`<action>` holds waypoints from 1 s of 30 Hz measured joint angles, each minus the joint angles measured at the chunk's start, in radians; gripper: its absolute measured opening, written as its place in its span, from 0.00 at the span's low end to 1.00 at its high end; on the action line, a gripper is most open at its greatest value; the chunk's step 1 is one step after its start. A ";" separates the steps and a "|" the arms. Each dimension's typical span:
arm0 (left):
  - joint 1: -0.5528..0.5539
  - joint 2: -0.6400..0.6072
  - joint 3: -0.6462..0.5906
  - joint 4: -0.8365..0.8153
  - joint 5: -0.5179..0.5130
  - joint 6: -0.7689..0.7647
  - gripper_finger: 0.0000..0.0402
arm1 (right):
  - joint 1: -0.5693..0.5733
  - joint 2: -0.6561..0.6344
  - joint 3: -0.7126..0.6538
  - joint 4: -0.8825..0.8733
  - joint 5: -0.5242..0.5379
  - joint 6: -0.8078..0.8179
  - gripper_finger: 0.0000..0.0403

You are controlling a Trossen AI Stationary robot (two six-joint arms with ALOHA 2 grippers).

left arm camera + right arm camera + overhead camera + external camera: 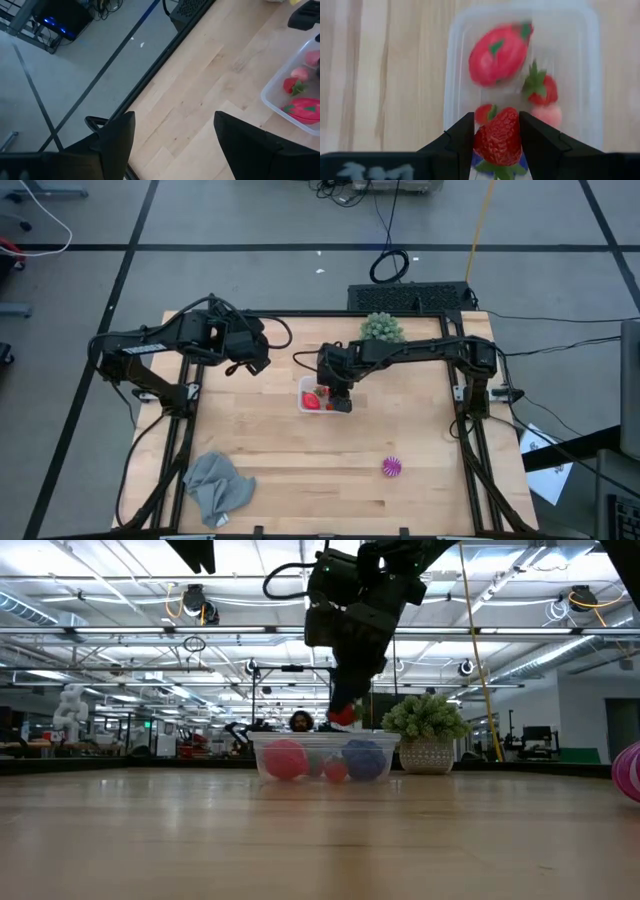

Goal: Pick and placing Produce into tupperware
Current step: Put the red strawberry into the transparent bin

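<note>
The clear tupperware (303, 395) sits at the table's middle, holding a big red piece (497, 47), a small strawberry (540, 90), a pink piece (547, 115) and a bluish one (362, 758). My right gripper (497, 131) hangs just above the tupperware (451, 75), shut on a red toy strawberry (499, 137). A striped magenta piece (392, 468) lies on the table toward the near right. My left gripper (175, 135) waits open, raised over the table's far left (255, 360). My right gripper pinches the strawberry's two sides (485, 142) between its two fingers. The fingers slant down from the table's right. The strawberry's green leaf end (495, 167) lies back toward the wrist and its tip points ahead. It hangs clear, just above the container's rim (345, 715).
A green plant in a pot (382, 328) stands at the far edge, behind the container. A grey cloth (218, 485) lies crumpled at the near left. Bare wood stretches across the table's near half between cloth and magenta piece.
</note>
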 joint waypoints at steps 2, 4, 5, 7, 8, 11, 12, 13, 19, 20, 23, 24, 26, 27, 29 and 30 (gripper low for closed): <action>0.000 0.000 0.000 0.000 0.000 0.000 0.69 | 0.002 -0.001 0.000 0.026 0.000 -0.015 0.33; 0.000 0.000 0.000 0.000 0.000 0.000 0.69 | 0.005 -0.001 0.000 0.032 0.000 -0.024 0.33; 0.000 0.000 0.000 0.000 0.000 -0.001 0.69 | 0.005 -0.001 0.000 0.033 0.000 -0.027 0.33; 0.000 0.000 0.000 0.000 0.000 -0.001 0.69 | 0.005 -0.001 0.000 0.033 0.000 -0.033 0.33; 0.000 0.000 0.000 0.000 0.000 -0.001 0.69 | 0.005 -0.001 0.000 0.033 0.000 -0.033 0.33; 0.000 0.000 0.000 0.000 0.000 -0.001 0.69 | 0.005 -0.001 0.000 0.031 0.000 -0.035 0.33; 0.000 0.000 0.000 0.000 0.000 -0.001 0.69 | 0.006 -0.001 0.000 0.030 0.000 -0.037 0.33; 0.000 0.000 0.000 0.000 0.000 -0.001 0.69 | 0.006 -0.001 0.000 0.029 0.000 -0.037 0.33; 0.000 0.000 0.000 0.000 0.000 -0.001 0.69 | 0.007 -0.001 0.000 0.027 -0.001 -0.034 0.34; 0.000 0.000 0.000 0.000 0.000 -0.001 0.69 | 0.007 -0.001 0.000 0.027 -0.001 -0.034 0.34; 0.000 0.000 0.000 0.000 0.000 -0.001 0.69 | 0.007 0.004 0.000 0.029 -0.001 -0.031 0.37; 0.000 0.000 0.000 0.000 0.000 -0.001 0.69 | 0.007 0.007 0.000 0.029 -0.001 -0.023 0.37; 0.000 0.000 0.000 0.000 0.000 -0.001 0.69 | 0.007 0.011 -0.001 0.016 -0.001 -0.009 0.38; 0.000 0.000 0.000 0.000 0.000 -0.001 0.69 | 0.007 0.011 -0.002 0.012 -0.001 -0.008 0.39; 0.000 0.000 0.000 0.000 0.000 -0.001 0.69 | 0.007 0.008 -0.002 0.019 -0.001 -0.015 0.39; 0.000 0.000 0.000 0.000 0.000 -0.001 0.69 | 0.007 0.008 -0.002 0.020 -0.001 -0.015 0.40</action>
